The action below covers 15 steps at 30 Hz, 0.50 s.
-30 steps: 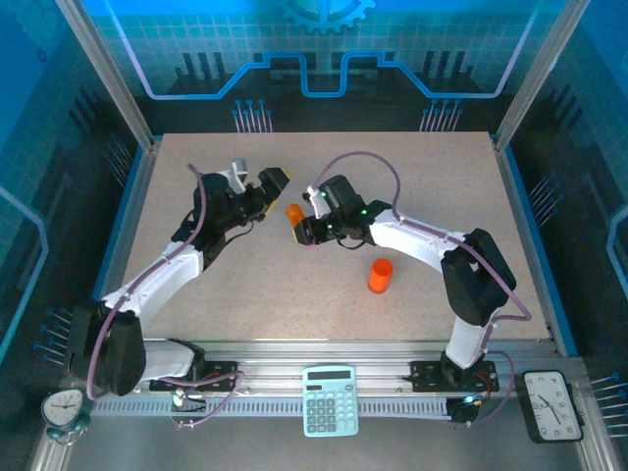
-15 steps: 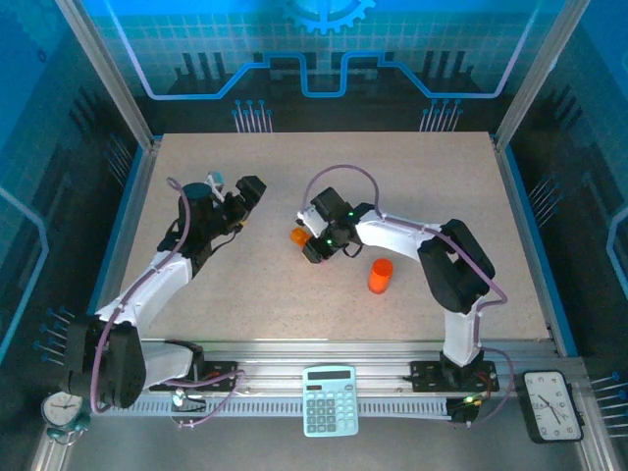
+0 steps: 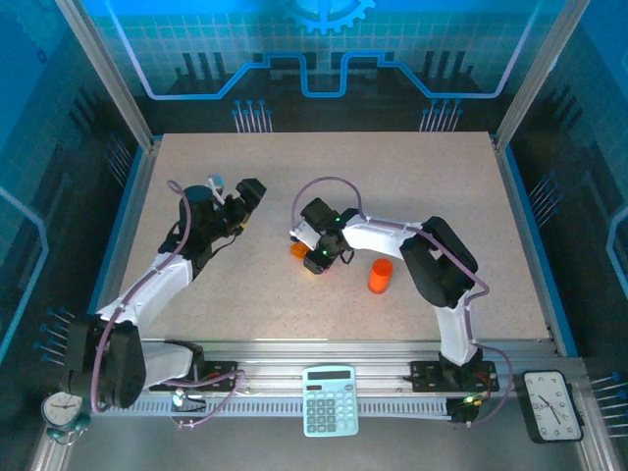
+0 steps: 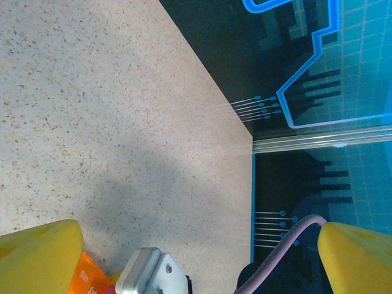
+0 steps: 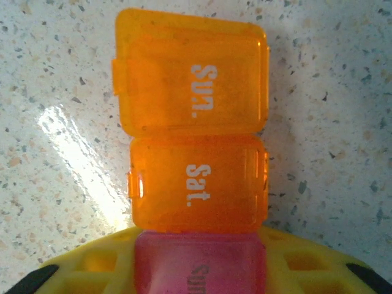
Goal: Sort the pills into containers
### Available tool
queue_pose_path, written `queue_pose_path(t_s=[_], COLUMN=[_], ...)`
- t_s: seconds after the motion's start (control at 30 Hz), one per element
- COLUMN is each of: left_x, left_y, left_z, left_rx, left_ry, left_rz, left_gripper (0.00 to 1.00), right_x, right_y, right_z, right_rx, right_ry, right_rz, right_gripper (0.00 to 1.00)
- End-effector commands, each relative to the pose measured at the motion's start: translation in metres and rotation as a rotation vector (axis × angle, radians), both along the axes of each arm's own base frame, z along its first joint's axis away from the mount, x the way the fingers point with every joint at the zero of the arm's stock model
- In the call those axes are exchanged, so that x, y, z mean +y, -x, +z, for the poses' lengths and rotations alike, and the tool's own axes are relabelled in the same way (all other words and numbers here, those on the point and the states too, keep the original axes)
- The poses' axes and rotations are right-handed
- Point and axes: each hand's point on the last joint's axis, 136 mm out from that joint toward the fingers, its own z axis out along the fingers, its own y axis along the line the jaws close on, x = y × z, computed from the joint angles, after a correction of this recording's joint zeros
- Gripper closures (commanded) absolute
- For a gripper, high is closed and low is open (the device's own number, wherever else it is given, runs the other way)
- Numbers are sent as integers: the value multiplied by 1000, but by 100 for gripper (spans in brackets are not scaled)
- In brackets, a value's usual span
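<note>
Translucent orange and pink containers (image 5: pixel 197 184)

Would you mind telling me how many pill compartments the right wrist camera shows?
3: the orange Sun. compartment at the top, the orange Sat. compartment just below it, and a pink compartment at the bottom edge; more may be hidden beyond it.

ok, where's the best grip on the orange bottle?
Probably the cylindrical body at mid-height, coming from above with the jaws straddling it. The orange bottle stands upright on the table, and being round it offers the same width from any direction.
</note>
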Motion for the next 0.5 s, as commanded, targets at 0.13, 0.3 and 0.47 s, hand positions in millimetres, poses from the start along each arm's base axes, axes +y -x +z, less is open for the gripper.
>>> queue_pose_path(t_s=[0.13, 0.3, 0.47], left_x=[0, -3, -6], left_y=[0, -2, -2], left_z=[8, 8, 10], left_rx=[-31, -35, -39], left_ry=[21, 28, 29], left_rz=[-6, -16, -32], left_gripper=[1, 1, 1], right_x=[-15, -38, -66], right_y=[1, -7, -27], right_z=[-4, 5, 14], right_rx=[-37, -104, -174], right_ry=[101, 200, 318], right_rz=[8, -27, -96], right_gripper=[30, 27, 27])
